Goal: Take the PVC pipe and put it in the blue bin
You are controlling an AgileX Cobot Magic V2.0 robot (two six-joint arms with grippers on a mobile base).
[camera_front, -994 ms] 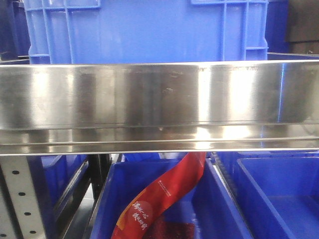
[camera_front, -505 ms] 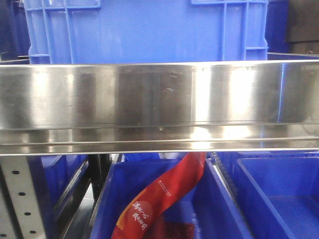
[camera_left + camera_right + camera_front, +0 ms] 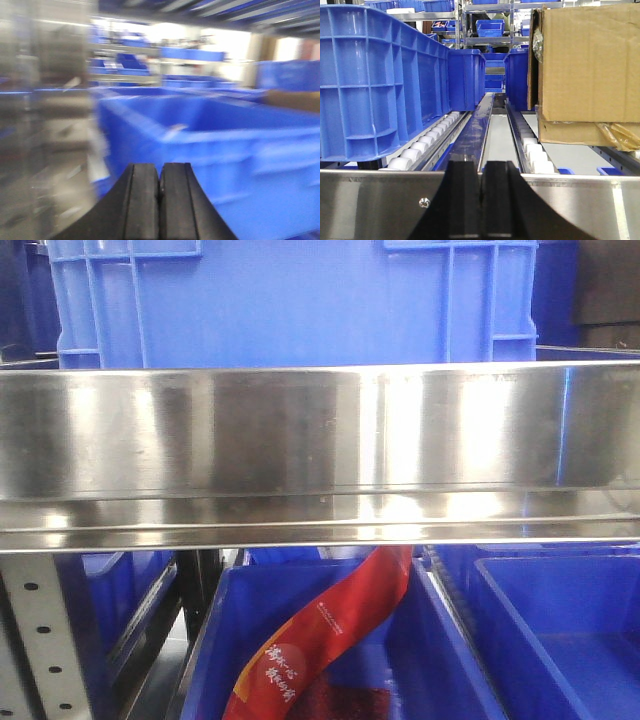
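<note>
No PVC pipe shows in any view. My left gripper (image 3: 160, 172) is shut and empty, its black fingers pressed together in front of a large blue bin (image 3: 240, 145); that view is blurred. My right gripper (image 3: 482, 172) is shut and empty, held before a steel shelf rail (image 3: 375, 200), facing down a roller lane between a tall blue bin (image 3: 375, 75) and a cardboard box (image 3: 590, 60). In the front view neither gripper shows; a blue bin (image 3: 290, 300) stands on the shelf above the steel rail (image 3: 320, 450).
Below the rail, a blue bin (image 3: 440, 660) holds a red packet (image 3: 320, 635), and another blue bin (image 3: 570, 630) is to its right. White rollers (image 3: 420, 145) line the lane. A perforated shelf post (image 3: 40, 640) stands lower left.
The front view is unchanged apart from shifting reflections on the steel rail.
</note>
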